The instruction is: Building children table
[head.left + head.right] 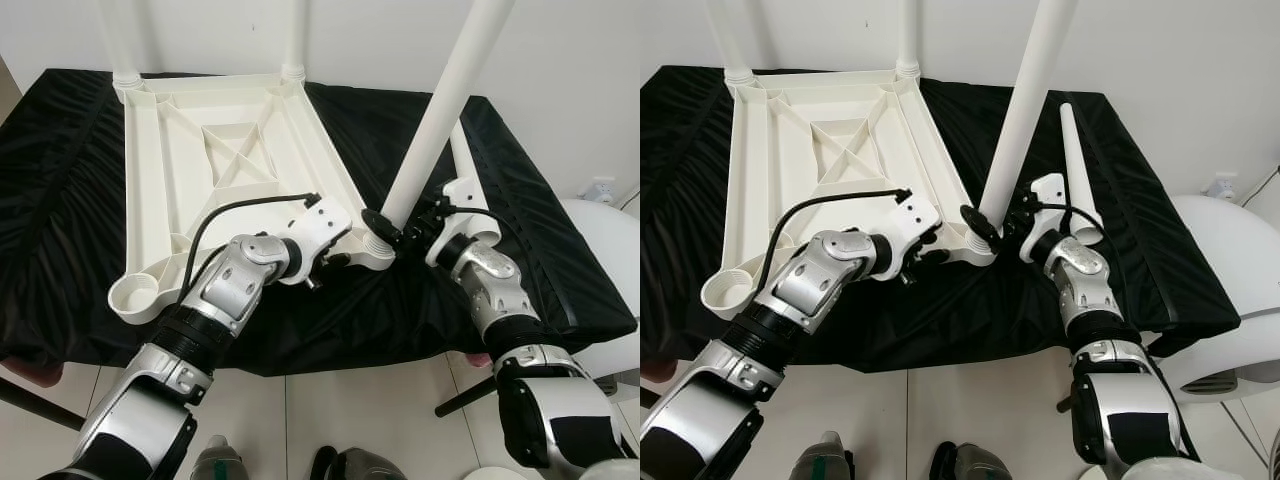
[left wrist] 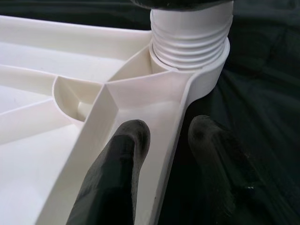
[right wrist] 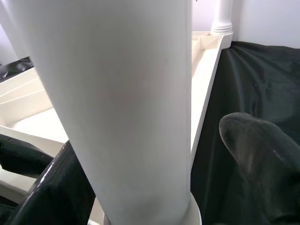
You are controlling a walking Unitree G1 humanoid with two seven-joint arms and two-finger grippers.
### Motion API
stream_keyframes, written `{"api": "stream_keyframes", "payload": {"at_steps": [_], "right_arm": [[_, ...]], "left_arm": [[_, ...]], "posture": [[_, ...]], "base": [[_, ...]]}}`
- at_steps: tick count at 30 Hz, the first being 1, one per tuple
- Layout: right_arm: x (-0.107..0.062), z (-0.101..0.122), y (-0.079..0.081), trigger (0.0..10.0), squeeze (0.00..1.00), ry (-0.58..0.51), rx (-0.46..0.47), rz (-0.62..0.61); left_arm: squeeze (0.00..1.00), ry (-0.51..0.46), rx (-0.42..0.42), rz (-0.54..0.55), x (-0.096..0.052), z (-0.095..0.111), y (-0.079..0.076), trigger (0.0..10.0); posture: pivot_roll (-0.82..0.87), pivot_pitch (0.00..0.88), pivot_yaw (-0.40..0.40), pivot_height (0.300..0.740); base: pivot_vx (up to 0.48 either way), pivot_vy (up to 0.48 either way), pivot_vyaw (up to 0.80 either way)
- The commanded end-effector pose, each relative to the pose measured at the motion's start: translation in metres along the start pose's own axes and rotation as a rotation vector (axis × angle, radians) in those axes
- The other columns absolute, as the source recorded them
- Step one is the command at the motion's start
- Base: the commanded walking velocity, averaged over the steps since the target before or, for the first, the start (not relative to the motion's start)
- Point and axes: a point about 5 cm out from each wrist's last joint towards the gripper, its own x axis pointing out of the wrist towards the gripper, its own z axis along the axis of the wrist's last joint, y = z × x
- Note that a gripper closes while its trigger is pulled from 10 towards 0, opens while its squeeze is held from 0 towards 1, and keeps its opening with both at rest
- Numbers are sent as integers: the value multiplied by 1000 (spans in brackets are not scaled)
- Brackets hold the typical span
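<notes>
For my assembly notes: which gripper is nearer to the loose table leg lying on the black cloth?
Right. The right gripper sits beside the loose leg; the left gripper is farther, at the tabletop's rim.

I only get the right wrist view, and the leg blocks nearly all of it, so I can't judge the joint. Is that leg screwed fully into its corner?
Observer: No. Below the right gripper, the leg's threads are exposed above the tabletop's corner socket.
Operator: Is anything bracing the top?
Observer: No. The left gripper is open around the rim beside that corner, one finger on each side.
Operator: What remains after this one?
Observer: A loose leg lies on the black cloth to the robot's right, and the near left socket is empty.
</notes>
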Motion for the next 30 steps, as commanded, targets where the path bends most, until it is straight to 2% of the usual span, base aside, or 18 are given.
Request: {"api": "stream_keyframes", "payload": {"at_steps": [1, 5, 19, 22, 30], "right_arm": [[-1, 1, -2, 10000, 0, -11, 1, -4], [-1, 1, -2, 10000, 0, -12, 0, -4], [-1, 2, -3, 10000, 0, -17, -4, -5], [-1, 2, -3, 10000, 0, -17, -4, -4], [-2, 2, -3, 10000, 0, -16, -1, -6]], "left_arm": [[0, 28, 8, -56, 1, -3, -8, 10000], [0, 73, 17, -46, 4, -9, -9, 10000], [0, 137, 12, -2, 9, -16, -6, 10000], [0, 183, 48, 6, 10, -22, -6, 10000], [0, 173, 31, 9, 11, -21, -6, 10000]], "posture": [[45, 21, -69, 740], [42, 21, -66, 740], [42, 26, -65, 740], [41, 27, -65, 740], [40, 26, -65, 740]], "base": [[0, 0, 0], [0, 0, 0], [0, 0, 0], [0, 0, 0], [0, 0, 0]]}}
